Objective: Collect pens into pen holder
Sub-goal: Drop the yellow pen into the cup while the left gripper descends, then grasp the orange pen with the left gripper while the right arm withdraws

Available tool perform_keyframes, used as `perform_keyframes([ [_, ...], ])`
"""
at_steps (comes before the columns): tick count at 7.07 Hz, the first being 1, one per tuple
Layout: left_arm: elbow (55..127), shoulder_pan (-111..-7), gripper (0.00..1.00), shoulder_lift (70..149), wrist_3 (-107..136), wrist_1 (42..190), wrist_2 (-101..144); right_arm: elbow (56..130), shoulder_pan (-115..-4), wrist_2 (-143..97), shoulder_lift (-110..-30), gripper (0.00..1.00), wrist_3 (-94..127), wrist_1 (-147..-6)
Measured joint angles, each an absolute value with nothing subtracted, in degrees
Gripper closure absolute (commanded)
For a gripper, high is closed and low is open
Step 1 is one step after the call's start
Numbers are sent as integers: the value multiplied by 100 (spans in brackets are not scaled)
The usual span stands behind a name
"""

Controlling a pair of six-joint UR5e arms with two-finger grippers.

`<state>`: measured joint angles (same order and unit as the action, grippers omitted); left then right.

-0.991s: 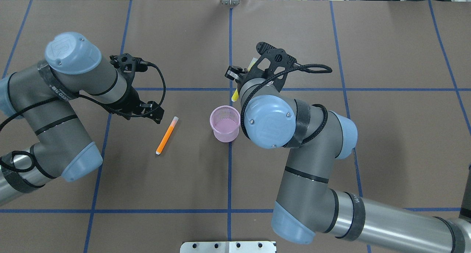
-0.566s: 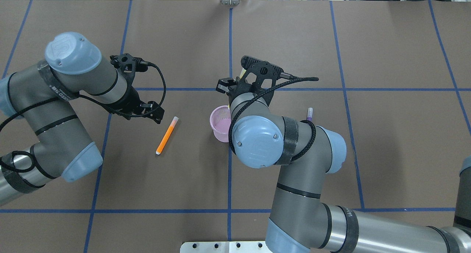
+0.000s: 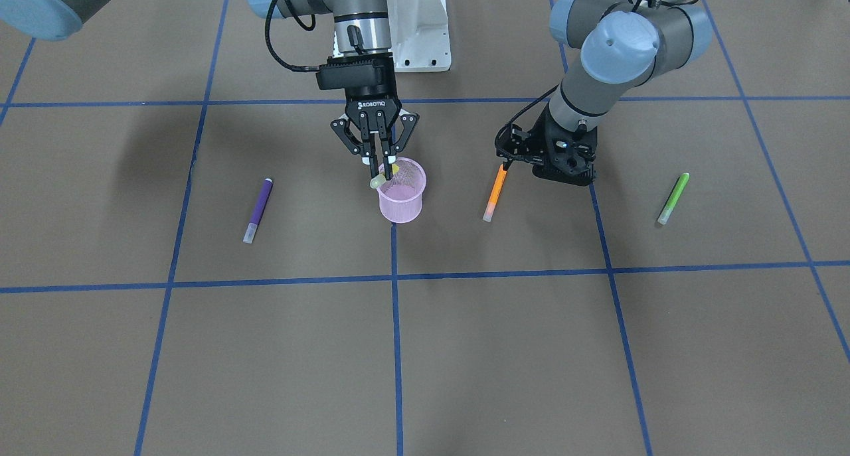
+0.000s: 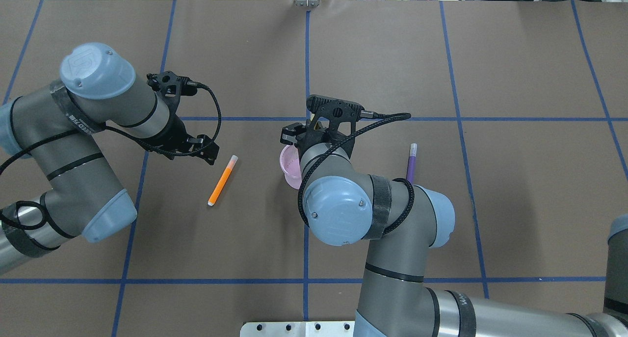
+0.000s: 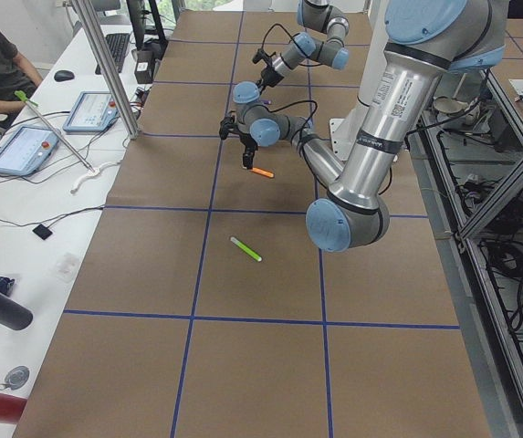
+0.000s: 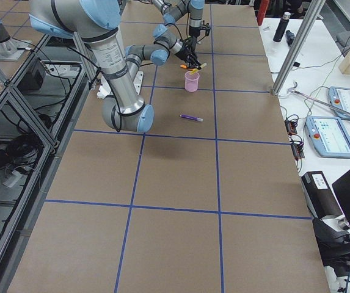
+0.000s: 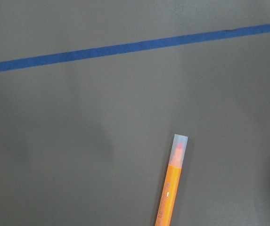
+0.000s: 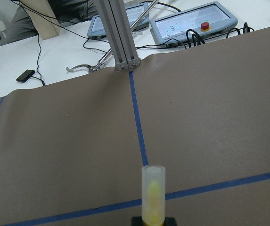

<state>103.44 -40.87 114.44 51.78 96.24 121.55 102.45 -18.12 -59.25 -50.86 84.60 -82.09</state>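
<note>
While poised over the middle of the worktop point(image 3: 505, 363), pinches a yellow pen point(image 8: 152, 195) in the right gripper point(image 3: 380, 170), clamped tight on the barrel from both sides. Holds that pen tilted, yellow end over the mouth of the pink mesh pen holder point(image 3: 401, 202), pale cap end poking past the rim toward the worktop's right edge; cannot tell whether touching the rim or just clear of it. From the right wrist, shows the cap end jutting out ahead of the clamp, translucent over a yellow tip. Just below, upright on the blue tape line point(image 3: 396, 350) running from the robot's edge to the far edge: the holder itself. Farther toward the right edge, well apart from the holder: a purple pen point(image 3: 258, 210), flat, cap toward the far edge. Toward the left edge, near the holder: an orange pen point(image 4: 222, 181), flat and slanted, cap likewise toward the far edge. Carries the left gripper point(image 4: 211, 156) raised off the worktop just beside that pen on its left-edge side, clear of it; spread wide open. Farther still toward the left edge, well apart from the rest: a bright green pen point(image 3: 673, 198), flat, cap toward the far edge, out of sight from overhead.
</note>
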Motion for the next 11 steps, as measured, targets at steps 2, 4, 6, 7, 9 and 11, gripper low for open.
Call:
perform_keyframes([
  [2, 10335, -4087, 1, 11444, 5179, 9624, 12155, 10226, -1788, -5899, -5091, 46, 8434, -8118],
  [4, 10326, -4014, 1, 11445, 5177, 9620, 12150, 10225, -1785, -5896, -5096, 42, 8423, -8093],
  [6, 10270, -3894, 1, 11488, 5175, 9617, 12144, 10305, -1788, -5921, -5145, 42, 8370, -7938],
  [7, 10153, -3839, 1, 11581, 5171, 9616, 12139, 10415, -1807, -5939, -5233, 45, 8359, -7829],
  [9, 9863, -3785, 6, 11788, 5116, 9617, 12128, 10778, -1980, -6200, -5612, 44, 8352, -7753],
  [11, 9663, -3760, 7, 11878, 4714, 9632, 11964, 11223, -2379, -6946, -6169, 45, 8314, -7741],
])
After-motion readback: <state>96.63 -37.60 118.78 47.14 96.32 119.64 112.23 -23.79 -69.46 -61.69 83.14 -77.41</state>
